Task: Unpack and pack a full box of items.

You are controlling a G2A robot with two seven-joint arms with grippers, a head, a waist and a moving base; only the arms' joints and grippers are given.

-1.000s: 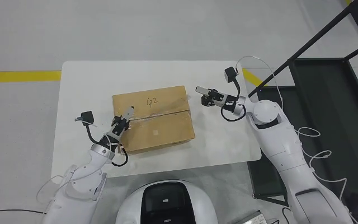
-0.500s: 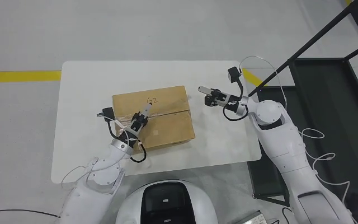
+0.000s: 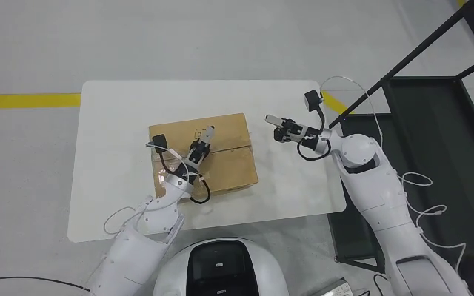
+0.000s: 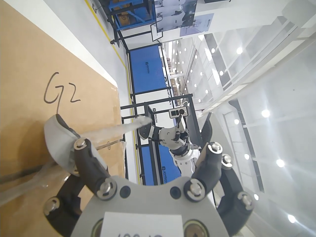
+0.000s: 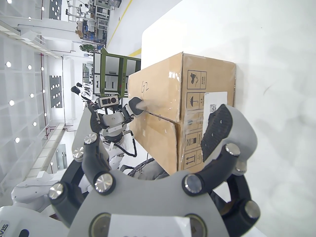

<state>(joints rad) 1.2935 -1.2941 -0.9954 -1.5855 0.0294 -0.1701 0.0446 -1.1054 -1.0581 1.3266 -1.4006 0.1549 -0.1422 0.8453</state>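
Left claw stood open, holding nothing, touching the closed box at its top seam; right claw hung open, empty, near the box's end.

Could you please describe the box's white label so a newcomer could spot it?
On the white table stands one cardboard box. Its end face toward the right gripper carries the white label, beside printed black handling symbols; it is the only white patch on that face.
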